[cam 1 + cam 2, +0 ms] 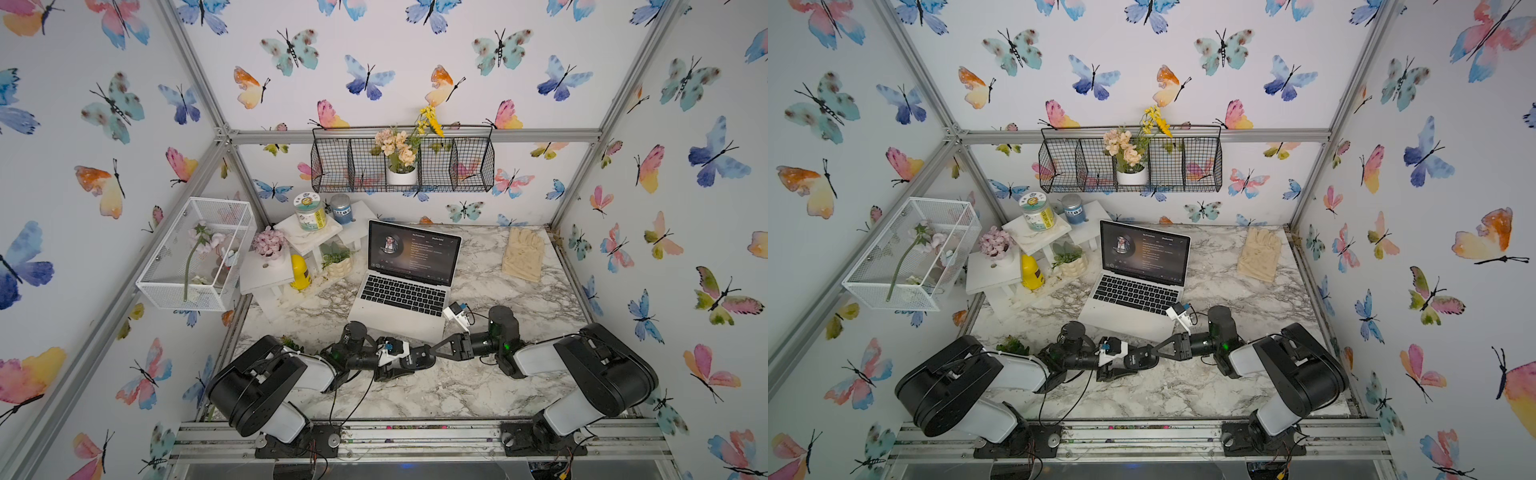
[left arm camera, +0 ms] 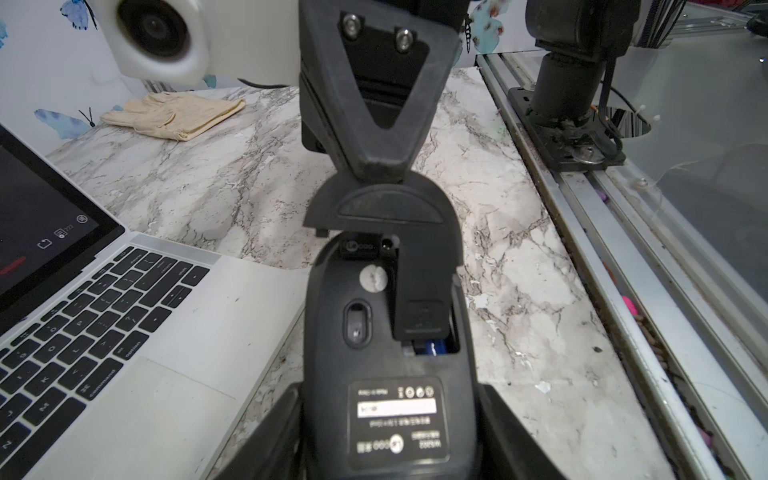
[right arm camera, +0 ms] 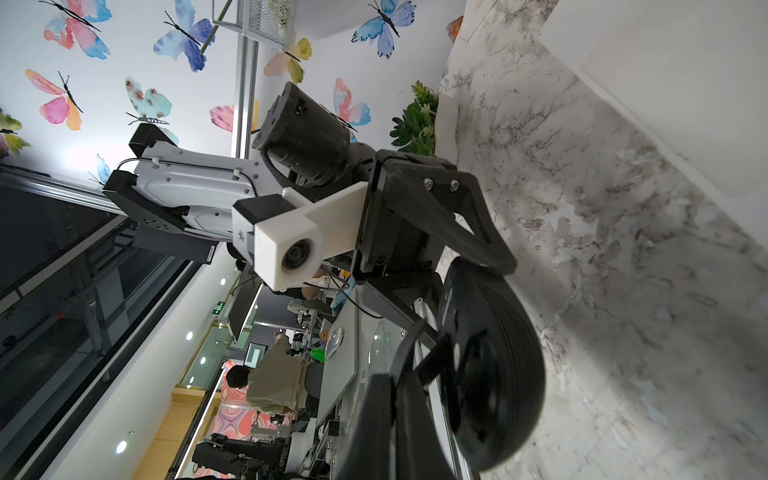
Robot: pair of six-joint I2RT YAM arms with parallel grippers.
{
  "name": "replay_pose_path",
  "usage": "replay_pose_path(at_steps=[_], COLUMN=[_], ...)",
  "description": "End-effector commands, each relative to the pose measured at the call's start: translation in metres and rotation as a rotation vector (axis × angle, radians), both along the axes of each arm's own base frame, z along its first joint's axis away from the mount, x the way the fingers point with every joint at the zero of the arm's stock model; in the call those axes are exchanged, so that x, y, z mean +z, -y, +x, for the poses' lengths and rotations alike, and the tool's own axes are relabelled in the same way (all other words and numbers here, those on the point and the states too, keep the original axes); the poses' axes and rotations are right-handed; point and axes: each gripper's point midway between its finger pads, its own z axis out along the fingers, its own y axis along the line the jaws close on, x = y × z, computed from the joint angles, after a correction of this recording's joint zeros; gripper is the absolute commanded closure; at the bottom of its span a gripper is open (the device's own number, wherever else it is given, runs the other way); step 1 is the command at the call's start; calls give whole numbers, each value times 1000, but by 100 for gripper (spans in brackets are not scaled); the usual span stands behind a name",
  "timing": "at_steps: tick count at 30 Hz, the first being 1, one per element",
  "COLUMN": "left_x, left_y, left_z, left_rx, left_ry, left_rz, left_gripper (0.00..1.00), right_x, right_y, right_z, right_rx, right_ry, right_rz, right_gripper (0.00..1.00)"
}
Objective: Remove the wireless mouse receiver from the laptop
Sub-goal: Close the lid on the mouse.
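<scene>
You had a marble-patterned surface [image 1: 519,299] walled in by butterfly wallpaper [image 1: 415,62]. The laptop [image 1: 405,295] stood open near the middle, beige gloves [image 1: 523,253] lay towards the back, and a black wire basket [image 1: 469,166] hung on the rear wall. Your left wrist view showed the underside of the mouse [image 2: 332,374] closest. There the left fingers [image 2: 513,440] gripped its sides and the right fingers [image 2: 380,166] were pinched shut on its raised battery cover [image 2: 419,266]. The wireless mouse receiver [image 2: 360,248] sat in the mouse's slot, apart from the laptop. Your right wrist view alone caught a seated person [image 3: 270,378] beyond the frame.
</scene>
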Motion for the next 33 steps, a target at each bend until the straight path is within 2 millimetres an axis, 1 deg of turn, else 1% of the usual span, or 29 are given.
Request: replay_pose_path(at_steps=[1, 3, 5, 8, 10, 14, 18, 22, 25, 29, 30, 31, 33], left_x=[26, 25, 25, 25, 25, 24, 23, 22, 21, 21, 21, 20, 19], left_y=[5, 4, 4, 4, 4, 3, 3, 2, 2, 2, 3, 3, 3], left_z=[-11, -11, -11, -9, -8, -7, -4, -2, -2, 0, 0, 1, 1], left_rx=[-76, -77, -75, -65, -59, -48, -35, -23, -19, -10, -11, -11, -12], left_ry=[55, 55, 56, 59, 63, 61, 63, 60, 58, 59, 56, 52, 50], left_rz=[-96, -96, -96, -93, -94, -87, -82, -77, -74, -70, -68, -64, -62], left_gripper=[100, 100, 100, 100, 100, 100, 100, 100, 100, 100, 100, 100, 100], right_x=[-5, -8, -10, -8, -9, -7, -4, -3, -4, -17, -18, -22, -29], right_y=[2, 2, 2, 2, 2, 2, 2, 3, 4, 10, 12, 15, 22], right_z=[0, 1, 1, 1, 2, 3, 5, 8, 9, 15, 18, 23, 30], right_rx=[-19, -23, -19, -20, -20, -18, -25, -34, -33, -61, -85, -110, -136], right_ry=[-26, -34, -35, -30, -25, -9, 6, 29, 43, 58, 64, 77, 98], right_rz=[-5, -16, -27, -33, -50, -63, -91, -131, -161, -272, -301, -346, -441], right_gripper=[94, 87, 83, 78, 72, 67, 57, 49, 47, 43, 40, 35, 31])
